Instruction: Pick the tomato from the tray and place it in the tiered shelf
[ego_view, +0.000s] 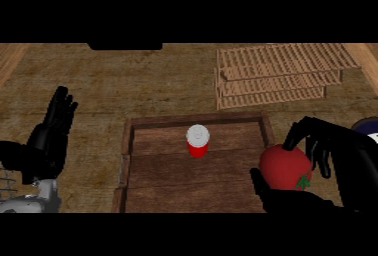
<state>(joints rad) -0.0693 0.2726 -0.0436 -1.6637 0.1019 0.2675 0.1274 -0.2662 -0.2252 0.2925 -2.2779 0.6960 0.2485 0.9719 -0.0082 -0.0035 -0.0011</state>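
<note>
The smooth, round tomato (284, 166) is gripped in the curled right hand (343, 150) at the right edge of the plank tray (192, 187); the left hand (52, 135) is held open at left.

Red tomato (284, 164) at wooden tray's (170, 176) right rim; tiered shelf (279, 75) beyond
</note>
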